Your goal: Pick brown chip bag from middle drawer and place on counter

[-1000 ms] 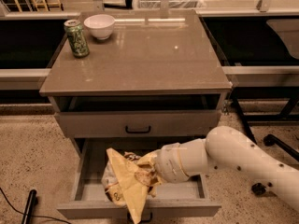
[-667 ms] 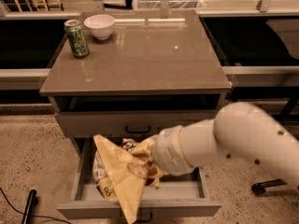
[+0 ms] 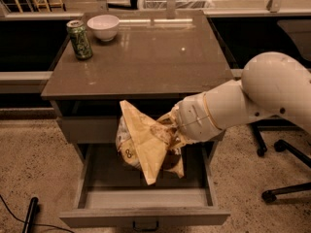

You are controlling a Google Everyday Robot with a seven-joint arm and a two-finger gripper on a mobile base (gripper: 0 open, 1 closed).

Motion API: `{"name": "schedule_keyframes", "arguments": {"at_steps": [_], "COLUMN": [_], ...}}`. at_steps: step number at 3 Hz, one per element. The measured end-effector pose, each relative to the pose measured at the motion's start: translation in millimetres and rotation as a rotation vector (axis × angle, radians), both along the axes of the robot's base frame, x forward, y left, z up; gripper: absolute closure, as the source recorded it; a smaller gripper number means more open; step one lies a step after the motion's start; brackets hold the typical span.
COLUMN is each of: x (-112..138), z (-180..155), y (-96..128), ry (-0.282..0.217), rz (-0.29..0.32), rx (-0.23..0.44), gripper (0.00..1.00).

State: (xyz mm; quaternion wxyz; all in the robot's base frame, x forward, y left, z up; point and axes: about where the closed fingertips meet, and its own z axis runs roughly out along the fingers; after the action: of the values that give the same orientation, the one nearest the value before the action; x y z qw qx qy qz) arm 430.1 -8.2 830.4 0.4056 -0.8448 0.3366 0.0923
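The brown chip bag [image 3: 143, 142] hangs crumpled in the air, its pale tan back toward me, in front of the upper drawer front and above the open middle drawer [image 3: 146, 198]. My gripper [image 3: 170, 132] is shut on the bag's right side, its fingers mostly buried in the foil. The white arm [image 3: 243, 106] reaches in from the right. The bag's top corner is just below the edge of the counter [image 3: 146, 57]. The drawer's grey floor is bare beneath the bag.
A green soda can [image 3: 79, 39] and a white bowl [image 3: 103, 26] stand at the counter's far left. Office chair wheels [image 3: 277, 169] sit on the floor to the right. A dark cable and rod [image 3: 29, 215] lie at lower left.
The gripper has lifted the bag up out of the drawer, from the drawer's level to just under the counter edge. The arm has risen and swung right.
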Motion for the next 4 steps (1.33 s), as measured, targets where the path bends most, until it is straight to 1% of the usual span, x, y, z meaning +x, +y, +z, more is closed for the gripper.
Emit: {"name": "schedule_keyframes", "arguments": {"at_steps": [1, 2, 3, 4], "x": [7, 34, 68, 102], "z": [7, 58, 118, 171], "y": [22, 53, 66, 50], "ry": [-0.024, -0.11, -0.185, -0.221], "rz": [0.1, 0.181, 0.199, 0.083], "rx": [-0.053, -0.054, -0.04, 0.081], "gripper": [1.0, 1.0, 1.0, 1.0]}}
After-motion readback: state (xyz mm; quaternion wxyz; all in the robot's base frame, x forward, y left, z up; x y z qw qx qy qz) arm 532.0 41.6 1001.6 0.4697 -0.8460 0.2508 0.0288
